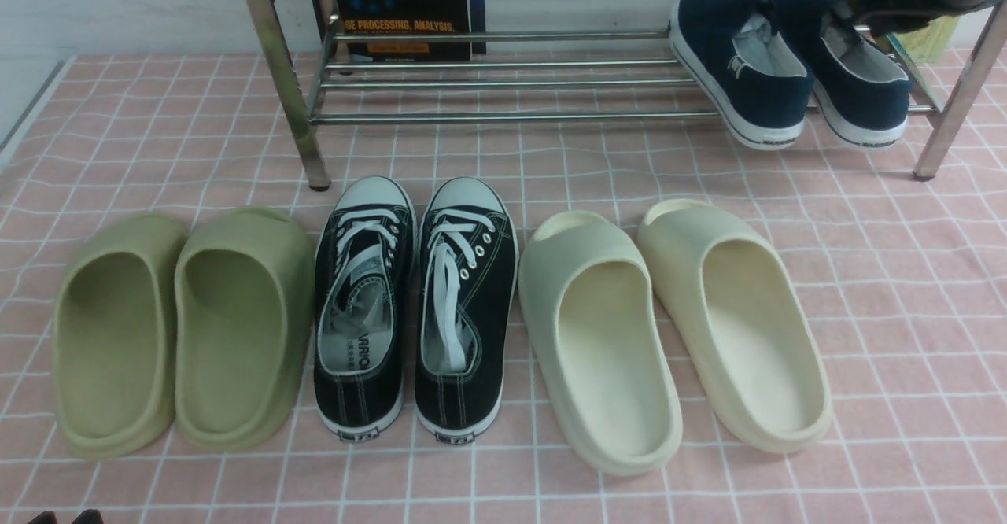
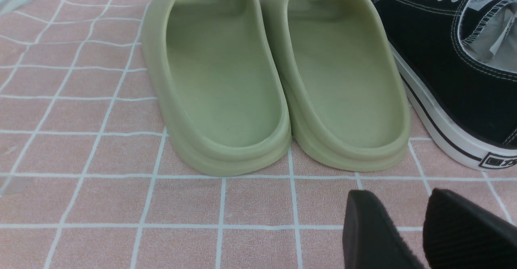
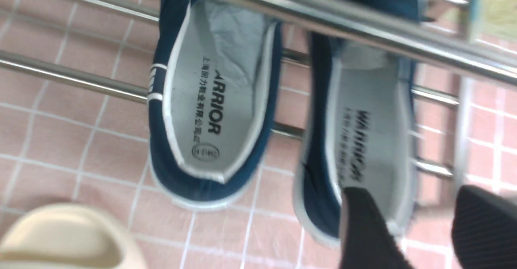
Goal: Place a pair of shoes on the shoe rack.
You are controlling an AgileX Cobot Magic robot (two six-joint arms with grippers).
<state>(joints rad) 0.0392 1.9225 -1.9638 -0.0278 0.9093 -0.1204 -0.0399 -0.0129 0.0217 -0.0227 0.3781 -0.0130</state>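
**Gripping again on the rack**

The right hand is closing at the heel of the outer shoe. One finger is over the grey insole and the other is outside the heel wall, with gaps on both sides, so it pinches nothing. Both shoes lie side by side at the right end of the rack. They rest on its lower bars, toes in and up, heels tipped down over the front bar. Whether the heels touch the counter I cannot tell. The top bar runs close behind the hand.

As I judge it, the placing is not yet done and a new grip is the step in hand. The next move calls for drawing the hand straight back off the heel, low enough to miss the top bar. The inner finger must not hook the collar, since the tilted shoe could slide forward.

The left hand hovers low over the counter near the green slides, fingers a little apart, holding nothing. The sneakers and cream slides sit in the same row before the rack.
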